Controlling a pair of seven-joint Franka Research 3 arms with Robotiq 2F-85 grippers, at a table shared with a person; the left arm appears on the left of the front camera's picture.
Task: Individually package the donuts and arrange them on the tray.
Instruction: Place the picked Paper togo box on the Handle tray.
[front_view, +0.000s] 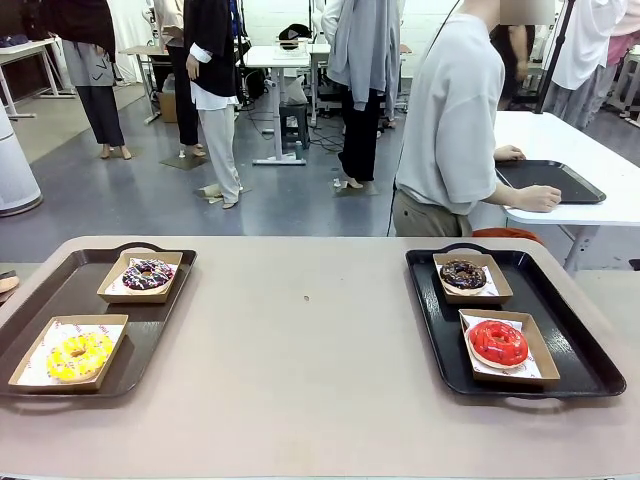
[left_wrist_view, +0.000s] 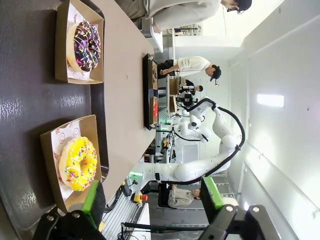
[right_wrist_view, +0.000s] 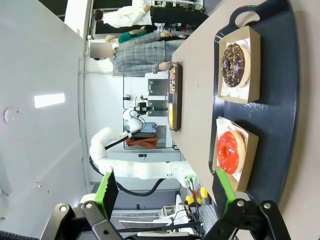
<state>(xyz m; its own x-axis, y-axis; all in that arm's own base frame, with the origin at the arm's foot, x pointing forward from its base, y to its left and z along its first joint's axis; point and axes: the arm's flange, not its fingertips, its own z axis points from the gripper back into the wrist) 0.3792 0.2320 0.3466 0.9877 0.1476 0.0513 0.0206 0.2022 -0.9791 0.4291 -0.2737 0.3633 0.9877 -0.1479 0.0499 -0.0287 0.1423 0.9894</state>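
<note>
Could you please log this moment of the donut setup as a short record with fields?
left tray: purple donut at the far end, yellow donut at the near end, each in its own cardboard box
right tray: brown donut at the far end, red donut at the near end, each boxed
left gripper: open, holding nothing
right gripper: open, holding nothing
person: turned away towards another table

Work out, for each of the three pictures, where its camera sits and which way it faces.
Front: fixed at the robot's table edge, facing a person across two trays.
Left wrist: rolled sideways above the left tray; left tool open, yellow donut near.
Right wrist: rolled, beside the right tray; right tool open.
Shared: the red donut shows in front and right wrist views.
</note>
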